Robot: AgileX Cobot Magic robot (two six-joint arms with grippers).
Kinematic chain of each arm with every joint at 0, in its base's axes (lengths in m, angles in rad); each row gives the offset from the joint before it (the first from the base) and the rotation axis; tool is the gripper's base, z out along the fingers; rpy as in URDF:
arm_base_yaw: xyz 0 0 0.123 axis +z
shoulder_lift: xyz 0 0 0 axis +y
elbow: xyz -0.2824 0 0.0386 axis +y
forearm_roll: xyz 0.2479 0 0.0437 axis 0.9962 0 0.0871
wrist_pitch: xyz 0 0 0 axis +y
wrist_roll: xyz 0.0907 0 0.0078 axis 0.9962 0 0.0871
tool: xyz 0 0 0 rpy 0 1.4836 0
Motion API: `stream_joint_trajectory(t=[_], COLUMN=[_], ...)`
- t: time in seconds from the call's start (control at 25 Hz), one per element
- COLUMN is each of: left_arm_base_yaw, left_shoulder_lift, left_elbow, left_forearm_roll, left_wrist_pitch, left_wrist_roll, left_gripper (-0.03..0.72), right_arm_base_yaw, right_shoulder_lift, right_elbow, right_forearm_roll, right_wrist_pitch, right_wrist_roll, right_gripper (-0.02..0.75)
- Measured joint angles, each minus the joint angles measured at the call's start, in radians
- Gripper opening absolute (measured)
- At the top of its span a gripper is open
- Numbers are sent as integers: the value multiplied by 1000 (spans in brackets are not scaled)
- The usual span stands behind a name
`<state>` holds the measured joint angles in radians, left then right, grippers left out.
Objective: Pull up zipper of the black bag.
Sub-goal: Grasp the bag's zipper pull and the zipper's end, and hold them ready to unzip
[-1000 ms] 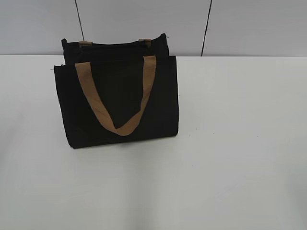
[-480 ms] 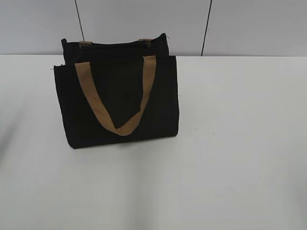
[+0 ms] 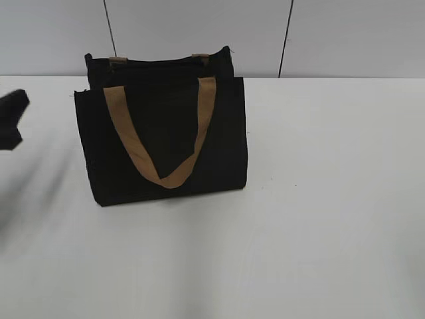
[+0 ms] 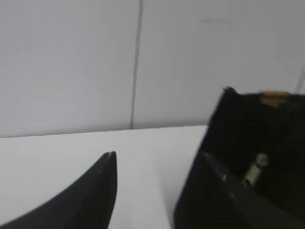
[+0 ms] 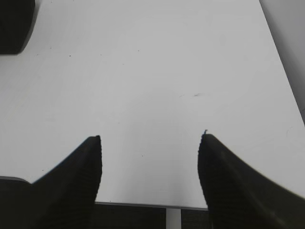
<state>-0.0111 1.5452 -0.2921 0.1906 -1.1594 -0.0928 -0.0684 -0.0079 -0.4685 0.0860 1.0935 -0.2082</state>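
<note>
The black bag (image 3: 166, 143) stands upright on the white table (image 3: 319, 199), left of centre, and its tan strap handle (image 3: 133, 143) hangs down its front. My left gripper (image 3: 12, 118) shows at the left edge, apart from the bag. In the left wrist view the left gripper (image 4: 158, 157) is open and empty. The bag's end (image 4: 248, 129) is to its right, and a small silver zipper pull (image 4: 255, 168) shows there. My right gripper (image 5: 151, 138) is open and empty over bare table. It is out of the exterior view.
A grey panelled wall (image 3: 332, 33) runs behind the table. A dark corner (image 5: 14, 24), probably the bag, shows at the top left of the right wrist view. The table's front edge (image 5: 143, 204) lies just under the right gripper.
My left gripper has come into the exterior view at the left edge. The bag has not moved.
</note>
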Motion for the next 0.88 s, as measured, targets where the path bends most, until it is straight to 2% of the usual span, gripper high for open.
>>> stream_joint_trajectory(t=[0.12, 0.28, 0.36, 0.48, 0.64, 0.88], left_arm_base_yaw=[25, 118, 168, 195, 197, 197], left_shoulder_lift=[88, 178, 224, 284, 366, 451], left_elbow=[0, -10, -37, -94, -188, -277], left_forearm_roll=[172, 370, 482, 617, 685, 767], left_wrist_pitch=[-38, -45, -45, -45, -47, -47], left_wrist_roll=[-22, -55, -59, -102, -256, -310], left_gripper=[406, 406, 406, 406, 406, 406], right_arm_base_yaw=[0, 0, 0, 0, 0, 0], right_shoulder_lift=[0, 0, 0, 0, 0, 0], right_elbow=[0, 0, 0, 0, 0, 0], right_forearm_roll=[0, 0, 0, 0, 1, 1], right_wrist_pitch=[0, 0, 0, 0, 0, 0], right_wrist_roll=[0, 0, 0, 0, 0, 0], right_gripper=[484, 484, 484, 484, 484, 484])
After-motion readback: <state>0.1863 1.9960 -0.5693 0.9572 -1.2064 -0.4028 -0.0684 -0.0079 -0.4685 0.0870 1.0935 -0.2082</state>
